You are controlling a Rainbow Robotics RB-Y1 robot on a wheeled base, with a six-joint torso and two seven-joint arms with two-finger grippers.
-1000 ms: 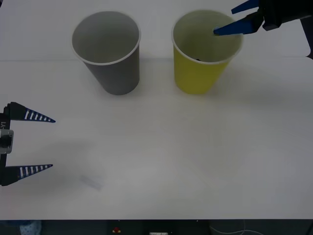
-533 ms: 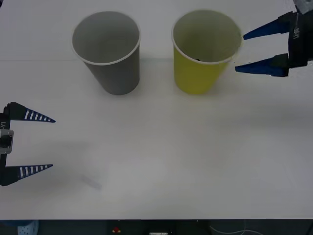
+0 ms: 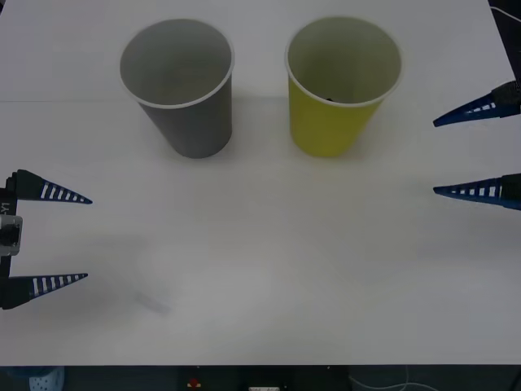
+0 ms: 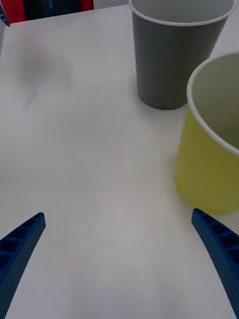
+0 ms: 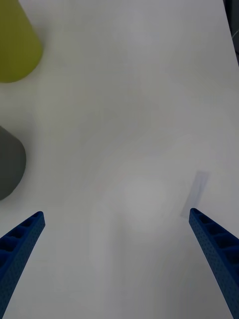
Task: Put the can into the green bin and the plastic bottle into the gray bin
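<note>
The green bin (image 3: 342, 81) stands upright on the white table (image 3: 269, 252), with the gray bin (image 3: 179, 81) just beside it on its left. Something dark sits inside the green one, too hidden to tell what. The right gripper (image 3: 476, 151) hangs to the green bin's right, fingers wide apart and empty. The left gripper (image 3: 49, 239) sits well off, near-left of the green bin, also spread open and empty.

Two cups stand upright side by side on the far half of the table (image 3: 269, 269), apart from each other: gray bin (image 3: 181, 81) on the left, green bin (image 3: 342, 81) on the right. Something dark sits low inside the green bin, can't tell what. Left gripper (image 3: 72, 239) is at the table's left edge, nearer than the gray bin, fingers spread. Right gripper (image 3: 452, 156) is at the right edge, just right of and slightly nearer than the green bin, fingers spread wide.
</note>
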